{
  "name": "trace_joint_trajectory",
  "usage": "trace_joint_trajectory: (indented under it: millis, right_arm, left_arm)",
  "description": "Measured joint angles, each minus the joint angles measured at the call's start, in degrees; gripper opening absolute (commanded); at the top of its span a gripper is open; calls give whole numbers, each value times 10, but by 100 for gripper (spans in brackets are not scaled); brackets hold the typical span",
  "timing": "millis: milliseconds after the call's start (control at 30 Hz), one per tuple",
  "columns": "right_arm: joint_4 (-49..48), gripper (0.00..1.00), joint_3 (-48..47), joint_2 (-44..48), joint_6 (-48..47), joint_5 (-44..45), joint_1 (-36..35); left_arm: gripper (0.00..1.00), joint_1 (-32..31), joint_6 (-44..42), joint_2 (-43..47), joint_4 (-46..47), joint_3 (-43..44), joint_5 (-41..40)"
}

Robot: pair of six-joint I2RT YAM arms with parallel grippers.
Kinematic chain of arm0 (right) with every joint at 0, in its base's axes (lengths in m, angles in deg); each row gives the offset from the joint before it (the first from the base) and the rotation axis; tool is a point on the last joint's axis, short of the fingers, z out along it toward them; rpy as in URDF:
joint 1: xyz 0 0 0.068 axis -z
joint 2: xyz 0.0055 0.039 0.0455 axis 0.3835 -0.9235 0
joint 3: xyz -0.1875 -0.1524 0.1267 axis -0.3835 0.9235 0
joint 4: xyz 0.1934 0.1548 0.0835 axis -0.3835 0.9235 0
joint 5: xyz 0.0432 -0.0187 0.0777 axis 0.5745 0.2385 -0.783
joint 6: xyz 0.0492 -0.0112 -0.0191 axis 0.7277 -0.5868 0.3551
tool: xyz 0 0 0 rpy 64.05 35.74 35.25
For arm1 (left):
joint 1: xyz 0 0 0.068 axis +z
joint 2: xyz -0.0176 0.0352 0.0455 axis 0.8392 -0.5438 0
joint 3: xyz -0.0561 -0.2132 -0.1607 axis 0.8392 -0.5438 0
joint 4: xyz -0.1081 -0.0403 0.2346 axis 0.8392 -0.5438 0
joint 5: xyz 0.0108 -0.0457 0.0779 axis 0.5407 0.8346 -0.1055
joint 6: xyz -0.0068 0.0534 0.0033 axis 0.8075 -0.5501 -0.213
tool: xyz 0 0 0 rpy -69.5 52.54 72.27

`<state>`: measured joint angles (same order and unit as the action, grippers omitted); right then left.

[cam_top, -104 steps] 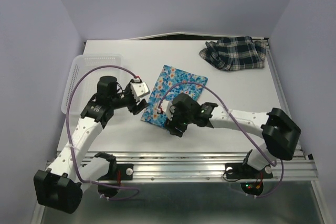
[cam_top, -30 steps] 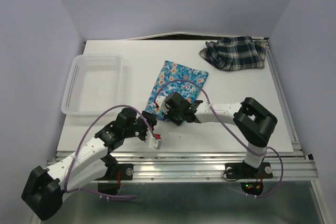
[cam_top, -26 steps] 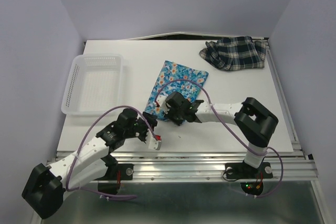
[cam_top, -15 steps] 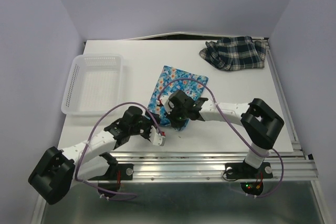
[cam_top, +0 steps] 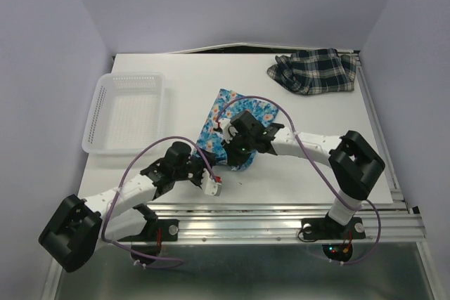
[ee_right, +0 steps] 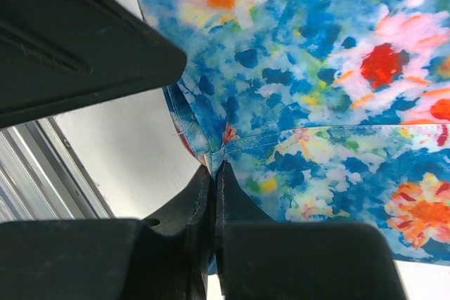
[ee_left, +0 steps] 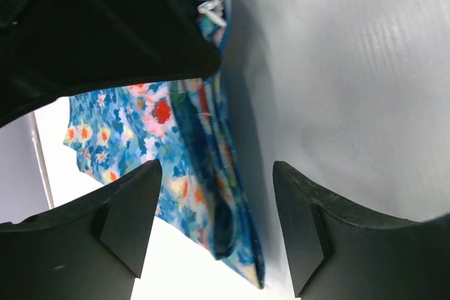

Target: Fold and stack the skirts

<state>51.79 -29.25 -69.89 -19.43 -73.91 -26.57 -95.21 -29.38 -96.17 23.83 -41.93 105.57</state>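
The blue floral skirt [cam_top: 239,105] lies mid-table with its near edge raised. My right gripper [cam_top: 235,149] is shut on that edge. In the right wrist view its jaws [ee_right: 214,173] pinch the hem of the floral skirt [ee_right: 316,96]. My left gripper [cam_top: 209,167] is open just left of the raised edge. In the left wrist view a hanging corner of the floral skirt [ee_left: 211,194] dangles between its two spread fingers [ee_left: 130,219], touching neither. The plaid skirt [cam_top: 314,69] lies crumpled at the far right corner.
A white lattice basket [cam_top: 105,114] stands on the left of the table. Purple cables loop over both arms near the floral skirt. The table's front rail [cam_top: 281,216] runs close below the grippers.
The right gripper has closed on the floral skirt's near edge. The left arm has stretched right, bringing its open jaws around the hanging corner.
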Motion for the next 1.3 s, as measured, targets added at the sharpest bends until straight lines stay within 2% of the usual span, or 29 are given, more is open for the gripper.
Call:
trace_joint_trajectory:
  millis: [533, 833, 1067, 1167, 1200, 1233, 1267, 1300]
  right_arm:
    - [7, 1, -4, 5, 0, -44, 4]
    - [13, 1, -4, 5, 0, -47, 4]
    - [16, 1, -4, 6, -1, -60, 4]
    - [17, 1, -4, 9, -3, -64, 4]
    - [17, 1, -4, 10, -4, -66, 4]
    - [18, 1, -4, 11, -5, -66, 4]
    - [18, 1, -4, 14, -5, -68, 4]
    - [19, 1, -4, 15, -5, -69, 4]
  left_arm:
    - [73, 0, 36, -44, 35, 0, -17]
    - [74, 0, 40, 57, 43, -27, -5]
    - [72, 0, 43, -12, 29, -16, -7]
    - [63, 0, 41, -47, 22, 6, -7]
    - [55, 0, 39, -54, 22, 13, -8]
    - [55, 0, 39, -57, 22, 16, -8]
    - [46, 0, 38, -60, 22, 21, -8]
    - [40, 0, 36, -60, 22, 23, -9]
